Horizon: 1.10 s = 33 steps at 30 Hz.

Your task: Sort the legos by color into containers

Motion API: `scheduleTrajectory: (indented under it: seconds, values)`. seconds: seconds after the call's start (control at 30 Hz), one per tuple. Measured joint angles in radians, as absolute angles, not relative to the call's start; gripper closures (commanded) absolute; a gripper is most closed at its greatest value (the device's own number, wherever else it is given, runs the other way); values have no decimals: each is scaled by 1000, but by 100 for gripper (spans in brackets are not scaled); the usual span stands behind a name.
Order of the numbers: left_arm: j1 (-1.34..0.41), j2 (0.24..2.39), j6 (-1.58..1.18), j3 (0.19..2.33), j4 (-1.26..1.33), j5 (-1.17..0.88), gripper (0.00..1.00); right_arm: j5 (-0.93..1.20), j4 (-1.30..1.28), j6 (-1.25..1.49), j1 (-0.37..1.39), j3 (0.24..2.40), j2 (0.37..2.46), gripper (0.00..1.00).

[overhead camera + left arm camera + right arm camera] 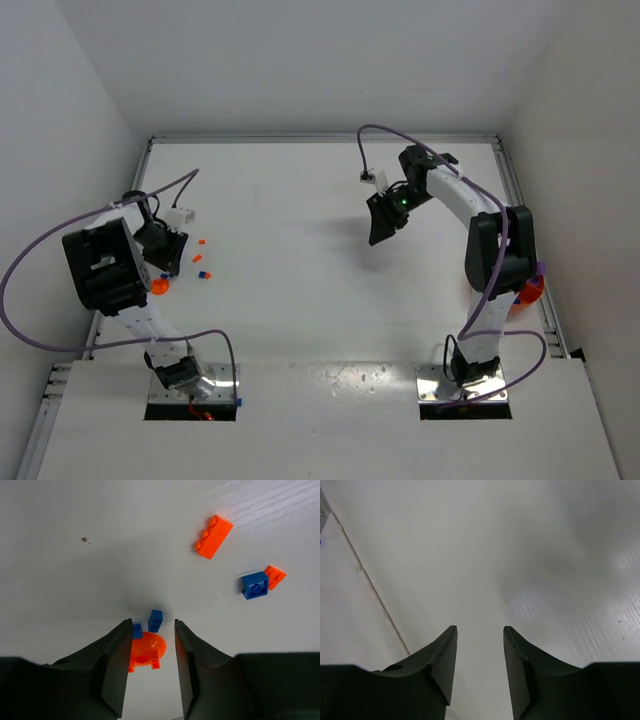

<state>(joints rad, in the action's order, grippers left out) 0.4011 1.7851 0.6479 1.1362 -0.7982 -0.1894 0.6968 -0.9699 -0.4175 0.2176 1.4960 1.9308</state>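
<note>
While the left fingers [116, 655] are hanging apart, holding nothing, the orange round dish [146, 647] is showing in their gap on the worktop [75, 580]. A small blue lego [155, 620] is lying just beyond its far edge, long axis pointing away from the tips. Right fingers [445, 660], likewise parted and empty, are hovering well apart from that dish. Left arm nearer.

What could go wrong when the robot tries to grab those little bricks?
The open left end effector sits over an orange round piece with two blue bricks beside it, so closing might pinch mixed colors. Farther off, a square blue brick touches a small orange piece; they could lift together.
</note>
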Motion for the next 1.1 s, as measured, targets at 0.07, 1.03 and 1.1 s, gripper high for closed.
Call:
scheduleTrajectory:
  seconds: [0.07,1.03,1.1]
  values:
    - [399,1800,651,1136,-794,-189,58,697,-970,-418,222,1496,1934,57]
    - [398,1800,703,1097,-735,-172,100,712,-956,-410,232,1469,1945,57]
    - [399,1801,701,1103,-764,-215,100,722,-927,-392,234,1428,1935,57]
